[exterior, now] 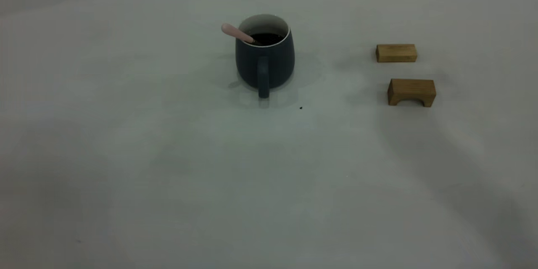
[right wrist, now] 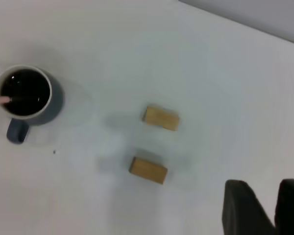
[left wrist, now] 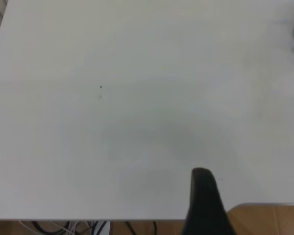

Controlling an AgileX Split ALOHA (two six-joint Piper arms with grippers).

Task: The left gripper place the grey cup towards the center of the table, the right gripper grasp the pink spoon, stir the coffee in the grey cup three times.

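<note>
the cup (exterior: pixel 265 56) stands upright near mid-table (exterior: pixel 168 176), handle toward the exterior camera. the spoon (exterior: pixel 237 33) rests inside it, bowl sunk in the coffee (exterior: pixel 267 38), pink handle leaning over the rim away from the blocks. its long axis slants up and out toward the left arm's side.

right gripper (right wrist: pixel 264 208): only two finger tips show, with a narrow gap between them and nothing held. the cup lies well apart from it, beyond both wooden blocks (right wrist: pixel 160 118), which sit between gripper and cup.

left gripper (left wrist: pixel 206 200): one dark finger shows at the table edge; spread cannot be told. the cup is far off it.

judgement: stirring looks finished. no arm appears in the exterior view. surface is plain off-white, one dark speck (exterior: pixel 301 108) just beside the cup.
</note>
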